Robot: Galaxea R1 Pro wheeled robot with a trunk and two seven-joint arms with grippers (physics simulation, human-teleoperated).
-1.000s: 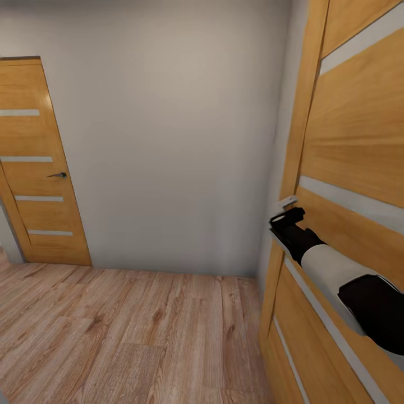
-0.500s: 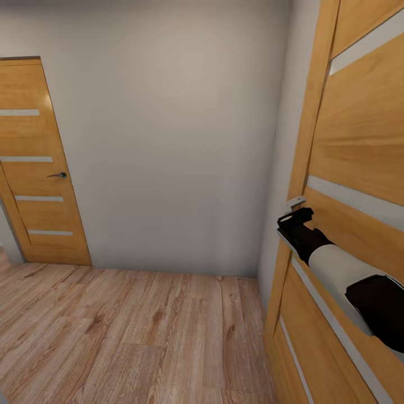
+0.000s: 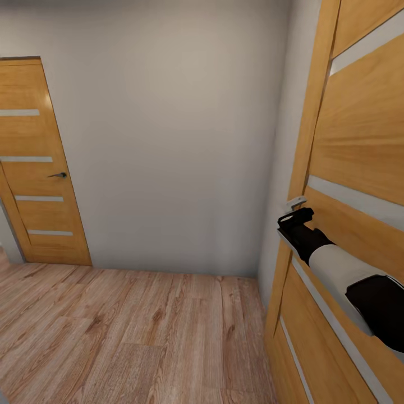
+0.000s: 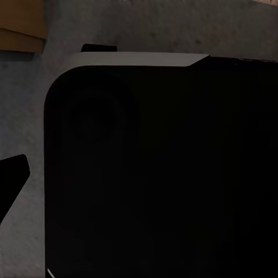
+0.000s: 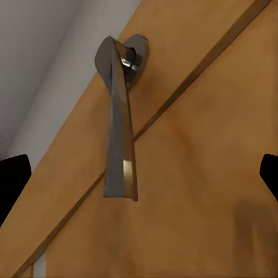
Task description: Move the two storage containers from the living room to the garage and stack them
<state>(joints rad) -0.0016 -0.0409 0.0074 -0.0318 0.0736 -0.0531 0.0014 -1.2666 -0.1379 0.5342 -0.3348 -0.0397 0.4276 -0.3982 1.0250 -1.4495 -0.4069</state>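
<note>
While I look out from the head camera, my right arm (image 3: pixel 336 269) reaches forward along a honey-coloured wooden door (image 3: pixel 359 140) close on the right, and the right gripper (image 3: pixel 296 217) sits at the door's metal lever handle (image 3: pixel 295 202). From the right wrist camera that handle (image 5: pixel 120 121) hangs in front of the gripper, between the two dark fingertips (image 5: pixel 11 179) that stand wide apart at the frame edges; the jaws are spread and nothing is clamped between them. Whether a finger touches the lever I cannot tell.

Ahead is a plain pale wall (image 3: pixel 168 129), and a second wooden door (image 3: pixel 36 168) with pale horizontal stripes and its own small handle (image 3: pixel 58 175) stands shut at the far left. Light wood-plank flooring (image 3: pixel 129 331) covers the ground in front of me.

Through the left wrist camera a large dark rounded body (image 4: pixel 162 174) with a pale upper edge blocks most of the picture, over grey mottled ground; one dark fingertip (image 4: pixel 11 179) pokes in at the side, so I cannot tell how the left gripper stands.
</note>
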